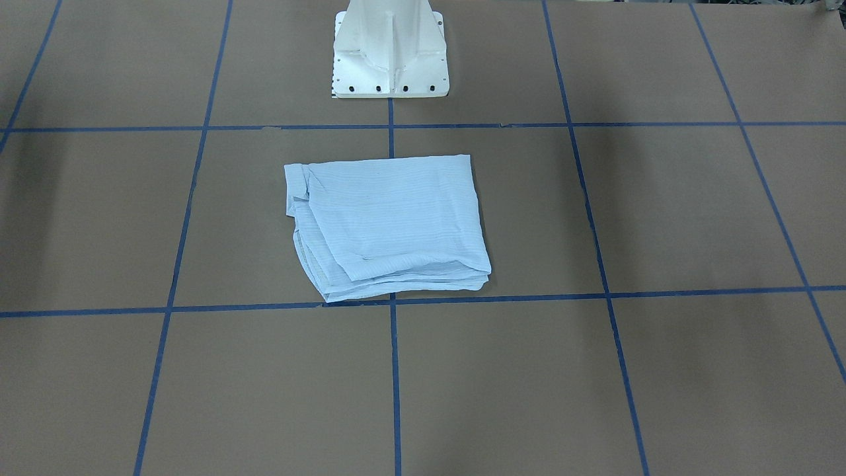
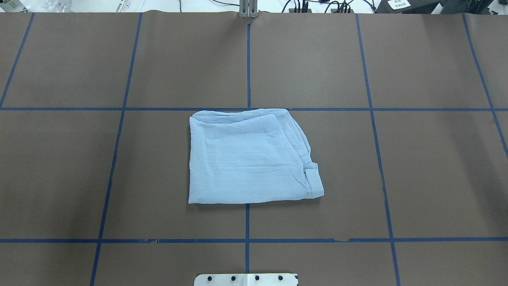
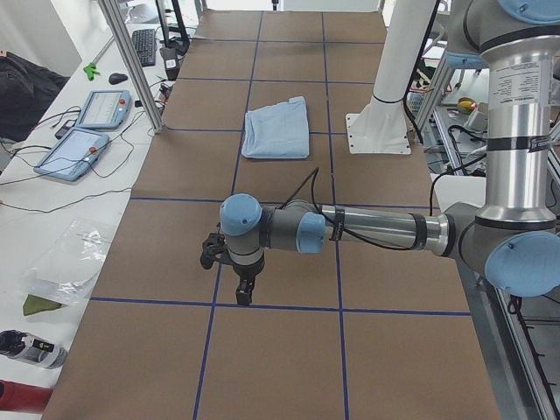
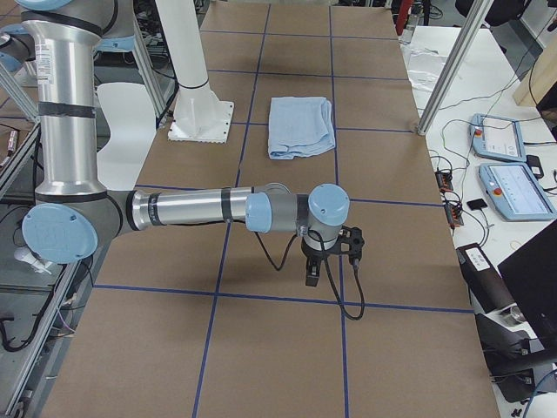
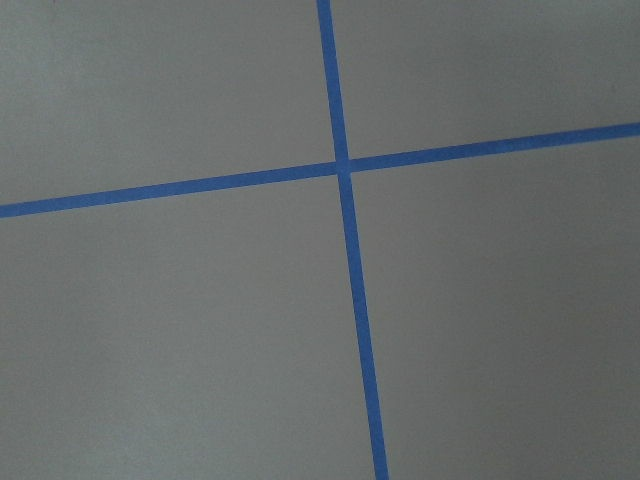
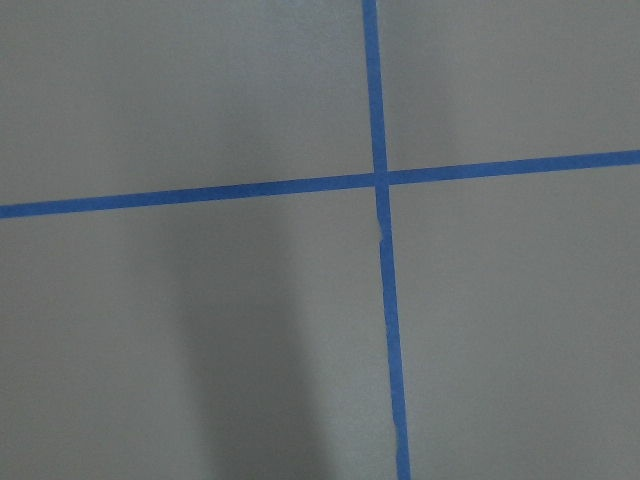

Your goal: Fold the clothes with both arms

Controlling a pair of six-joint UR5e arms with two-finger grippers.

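Overhead exterior: the white base [image 2: 246, 279] sits at the 6 o'clock edge of the brown bench [image 2: 397, 59], which is crossed by blue tape lines [image 2: 247, 59]. Beyond it, mid-bench, the shirt [image 2: 250, 159] lies flat, folded into a rough rectangle. Its far edge is on a tape line and its layered edges show toward 3 o'clock.

In the exterior left view the left arm [image 3: 376, 229] reaches over the bench, well apart from the shirt at 12 o'clock. Its jaws point down over a tape crossing; I cannot tell whether they are spread or pressed together.

In the exterior right view the right arm [image 4: 200, 209] is posed alike, its jaws equally unclear.
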